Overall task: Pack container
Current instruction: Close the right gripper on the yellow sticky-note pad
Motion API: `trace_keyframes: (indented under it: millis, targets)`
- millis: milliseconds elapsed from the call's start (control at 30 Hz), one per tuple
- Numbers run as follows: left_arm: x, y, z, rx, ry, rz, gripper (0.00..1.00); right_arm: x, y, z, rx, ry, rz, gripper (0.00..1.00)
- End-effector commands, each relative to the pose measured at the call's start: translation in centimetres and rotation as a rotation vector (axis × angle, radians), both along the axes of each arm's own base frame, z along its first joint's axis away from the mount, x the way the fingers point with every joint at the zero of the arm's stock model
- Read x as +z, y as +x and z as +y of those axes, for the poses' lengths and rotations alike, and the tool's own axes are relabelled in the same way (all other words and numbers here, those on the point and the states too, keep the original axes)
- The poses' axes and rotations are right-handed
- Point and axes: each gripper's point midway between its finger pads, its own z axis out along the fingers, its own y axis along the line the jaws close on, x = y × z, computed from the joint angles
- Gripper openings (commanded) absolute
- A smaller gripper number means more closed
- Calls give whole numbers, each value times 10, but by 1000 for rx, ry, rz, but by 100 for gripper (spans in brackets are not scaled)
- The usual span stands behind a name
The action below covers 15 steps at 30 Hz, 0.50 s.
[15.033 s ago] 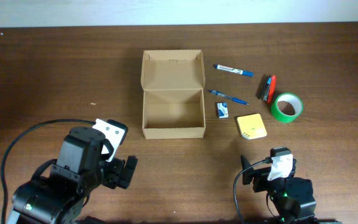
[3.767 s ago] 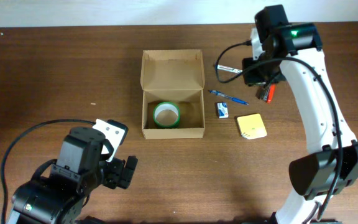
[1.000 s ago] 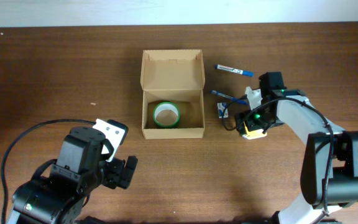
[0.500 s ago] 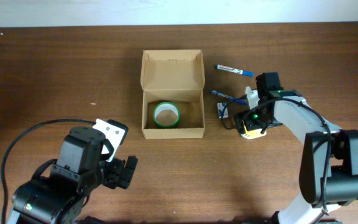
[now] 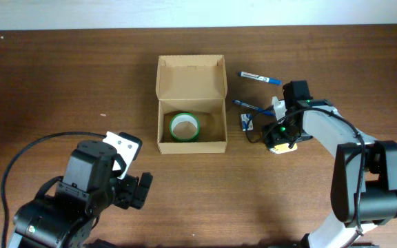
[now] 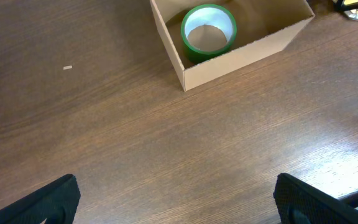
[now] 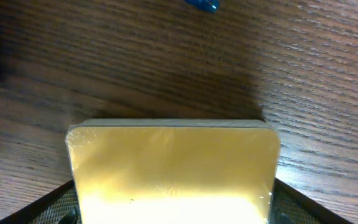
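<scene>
- the container (image 5: 191, 83) sits open mid worktop (image 5: 60, 76), green tape roll (image 5: 184, 126) inside; packing is part done.
- my left hand (image 6: 176, 196) hangs spread wide, empty.
- my right hand (image 7: 176, 208) straddles the yellow sticky-note pad (image 7: 173, 162); i cannot tell if it grips.
- next, i judge: clench, lift, carry it into the container.

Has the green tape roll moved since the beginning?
Yes. The green tape roll shifted left, from right of the cardboard box to inside it.

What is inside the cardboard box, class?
A green tape roll lies flat on the floor of the cardboard box, and nothing else shows in there. The patch of floor under the roll's ring is covered.
</scene>
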Motion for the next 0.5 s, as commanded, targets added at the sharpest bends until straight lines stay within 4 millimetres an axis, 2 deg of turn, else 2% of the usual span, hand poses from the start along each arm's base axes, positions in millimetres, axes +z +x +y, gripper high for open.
trace_keyframes:
  millis: [0,267,467]
  targets:
    - [7,1,-1,-18,-3,-21,100,-19,-12,2,-29,4,65,88]
    - [7,1,-1,-17,-3,-21,100,-17,-13,3,-46,13,75,87]
    - [6,1,-1,-17,-3,-20,100,-2,0,8,-59,42,60,84]
